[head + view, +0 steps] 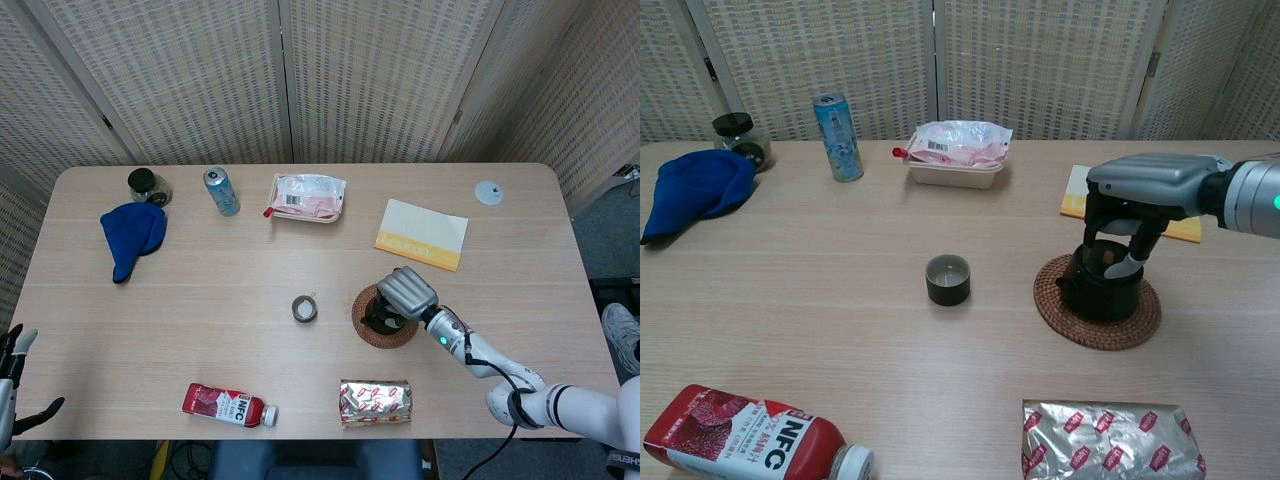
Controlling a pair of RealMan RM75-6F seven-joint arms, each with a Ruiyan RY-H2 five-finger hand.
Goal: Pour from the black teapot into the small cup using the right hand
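The black teapot (1099, 288) stands on a round woven coaster (1145, 318) right of the table's middle; in the head view the teapot (378, 313) is mostly hidden under my right hand (404, 291). My right hand (1142, 185) reaches over it from the right, fingers (1128, 264) curled down around its top, gripping it. The small dark cup (948, 279) stands upright on the table to the teapot's left, a short gap away, also seen as the cup (304, 308) in the head view. My left hand (10, 380) hangs off the table's front left corner, fingers apart and holding nothing.
A foil packet (1108, 438) lies in front of the coaster and a red bottle (752, 436) lies at the front left. At the back are a yellow booklet (421, 234), a pink food tray (957, 152), a blue can (838, 123), a blue cloth (695, 190) and a dark jar (738, 134).
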